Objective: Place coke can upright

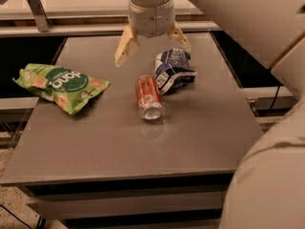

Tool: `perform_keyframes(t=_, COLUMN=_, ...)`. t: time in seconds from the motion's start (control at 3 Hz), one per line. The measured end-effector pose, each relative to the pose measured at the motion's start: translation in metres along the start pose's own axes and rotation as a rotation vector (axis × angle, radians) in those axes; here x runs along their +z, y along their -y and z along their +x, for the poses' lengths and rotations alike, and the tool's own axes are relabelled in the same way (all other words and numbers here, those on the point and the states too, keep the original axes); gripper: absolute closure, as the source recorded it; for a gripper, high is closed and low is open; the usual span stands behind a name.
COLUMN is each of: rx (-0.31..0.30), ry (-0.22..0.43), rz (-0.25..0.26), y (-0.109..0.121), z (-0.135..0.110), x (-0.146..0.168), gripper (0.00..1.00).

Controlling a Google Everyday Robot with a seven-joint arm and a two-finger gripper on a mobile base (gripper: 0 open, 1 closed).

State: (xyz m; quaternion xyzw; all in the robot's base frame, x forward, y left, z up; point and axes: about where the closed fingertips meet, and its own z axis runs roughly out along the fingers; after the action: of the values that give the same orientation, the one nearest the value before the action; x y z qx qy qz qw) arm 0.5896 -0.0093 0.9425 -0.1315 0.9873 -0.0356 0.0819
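Hovering gripper (153, 55) above one coke can (148, 98), two bags (61, 86) (172, 70).

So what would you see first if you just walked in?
The big gripper, fingers spread open, hangs over the back of the grey table. In front of it an orange-red coke can lies on its side, with a crumpled blue-and-white bag close beside it and a green chip bag farther left.

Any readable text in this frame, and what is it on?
Green bag: white brand word, upside down, looks like "dono".
Can: pale lettering, too blurred to read.
Blue-and-white bag: nothing legible.
Claw, open above the table behind the can: no markings.
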Motion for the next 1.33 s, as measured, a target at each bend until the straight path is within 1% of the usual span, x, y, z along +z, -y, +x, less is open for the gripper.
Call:
perform_keyframes(t=0.33, rx=0.07, ry=-0.039, rz=-0.002, y=-0.007, z=0.018, x=0.008, gripper=0.0)
perform_keyframes(t=0.67, rx=0.103, ry=-0.092, rz=0.006, y=-0.009, z=0.037, x=0.026, gripper=0.0)
perform_keyframes(t=1.0, rx=0.109, ry=-0.142, rz=-0.007, y=-0.016, z=0.054, x=0.047, gripper=0.0)
perform_keyframes(t=1.33, rx=0.086, ry=-0.128, rz=-0.024, y=-0.018, z=0.064, x=0.062, gripper=0.0)
